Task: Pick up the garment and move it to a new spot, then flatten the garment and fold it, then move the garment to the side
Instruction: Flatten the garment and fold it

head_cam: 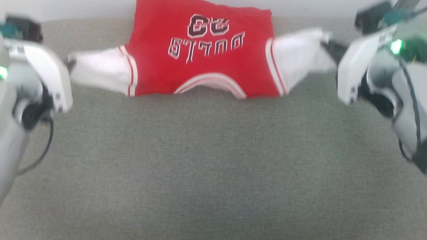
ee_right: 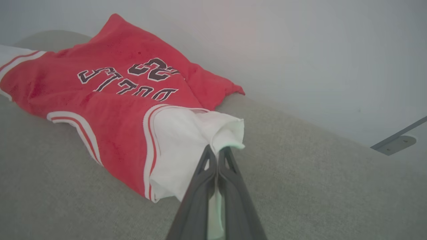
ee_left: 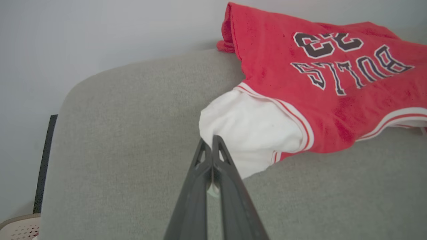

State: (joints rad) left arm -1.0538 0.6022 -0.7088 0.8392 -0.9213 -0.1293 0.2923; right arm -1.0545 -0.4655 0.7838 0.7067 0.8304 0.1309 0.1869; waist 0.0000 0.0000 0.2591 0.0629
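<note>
The left gripper (ee_left: 212, 142) clamps one sleeve (ee_left: 253, 133), the right gripper (ee_right: 217, 152) the other sleeve (ee_right: 186, 140), apparently to stretch the shirt (head_cam: 200, 66) flat.

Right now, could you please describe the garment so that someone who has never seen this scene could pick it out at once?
Look at the wide grey fabric surface that meets a pale wall. At its far edge lies the garment, a red jersey spread chest-up. Its white sleeves, pinched by the left tool and right tool, and dark white-outlined chest lettering set it apart.
</note>
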